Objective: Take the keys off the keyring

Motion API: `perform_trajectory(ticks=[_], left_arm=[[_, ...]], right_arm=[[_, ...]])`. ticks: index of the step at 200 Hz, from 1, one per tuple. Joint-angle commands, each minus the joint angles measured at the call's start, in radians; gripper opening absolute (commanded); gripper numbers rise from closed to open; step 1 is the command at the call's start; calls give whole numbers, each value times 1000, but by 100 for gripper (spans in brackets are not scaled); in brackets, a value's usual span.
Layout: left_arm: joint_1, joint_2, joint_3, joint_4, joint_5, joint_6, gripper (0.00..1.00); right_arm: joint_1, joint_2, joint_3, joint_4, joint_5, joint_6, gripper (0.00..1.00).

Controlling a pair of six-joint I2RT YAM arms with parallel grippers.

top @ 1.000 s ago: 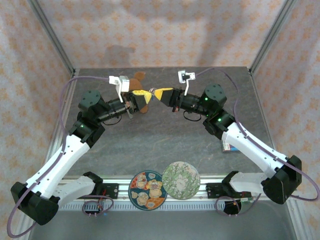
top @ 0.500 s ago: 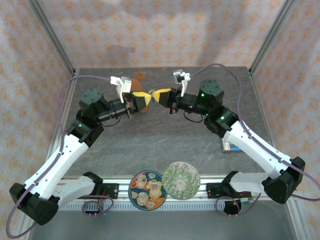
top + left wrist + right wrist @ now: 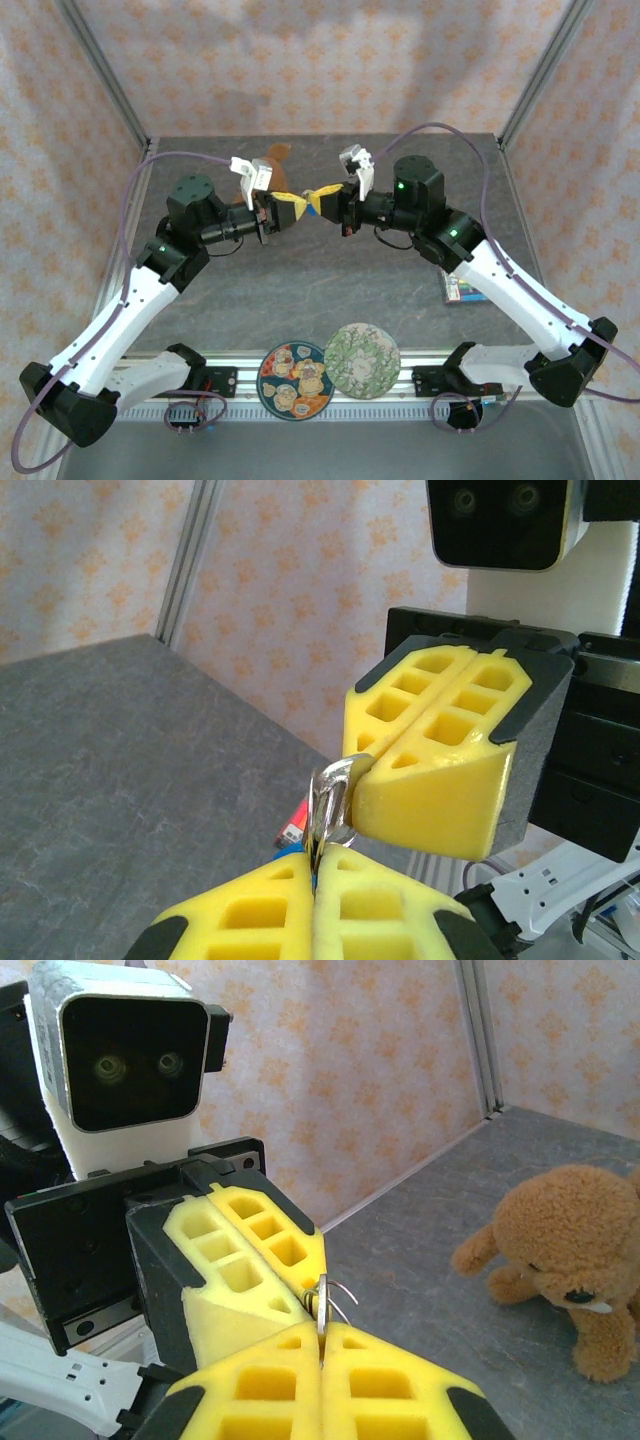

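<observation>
- Keyring [image 3: 330, 798]: it hangs in the air between the two grippers, over the far half of the table [image 3: 330, 285]. It is a thin metal loop pinched from both sides.
- Left gripper [image 3: 315, 885]: its pads are pressed together on the lower part of the loop.
- Right gripper [image 3: 385, 752]: it is clamped on the loop's other side, and the two sets of yellow tips almost touch.
- What has changed: over the last second both wrists have rolled and both hands have sunk a little, with the right elbow now higher.
- The meeting point has slid a little toward the near edge (the top view shows this best). It now sits clear of the bear [image 3: 560, 1250], which sits on the table behind. Neither grip has loosened.
- What it means: this looks like a joint twist of the ring, probably to work a key along the coil (a fiddly step with so little metal showing).
- Judging by how things lie, nothing has come off yet, and no loose key is visible on the table.
- The keys themselves: I cannot tell them from the ring here. A bit of blue shows at the left pads, too small to name.
- The risk I'd expect: with both holds so close together, more twisting may slip the loop out of one pair of pads.
</observation>
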Motion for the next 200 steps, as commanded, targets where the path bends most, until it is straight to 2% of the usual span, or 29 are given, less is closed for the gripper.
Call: perform_trajectory(ticks=[1, 54, 74, 97, 117, 158, 200], left_arm=[[-10, 13, 47, 46, -5, 23, 0], [-12, -17, -2, 80, -24, 19, 0], [-13, -48, -35, 87, -50, 20, 18], [-12, -91, -72, 89, -88, 23, 30], [-10, -130, -104, 91, -118, 26, 33], [-9, -212, -202, 170, -198, -7, 47], [-8, -229, -236, 249, -234, -34, 48]], right_arm=[[47, 10, 27, -84, -82, -45, 0], [43, 2, -4, 59, -26, 102, 0], [34, 4, -5, 106, -23, 156, 0], [26, -5, -20, 170, -19, 211, 0], [23, -7, -24, 201, -14, 240, 0], [14, -13, -82, 349, 4, 371, 0], [12, -6, -169, 567, 4, 570, 0]])
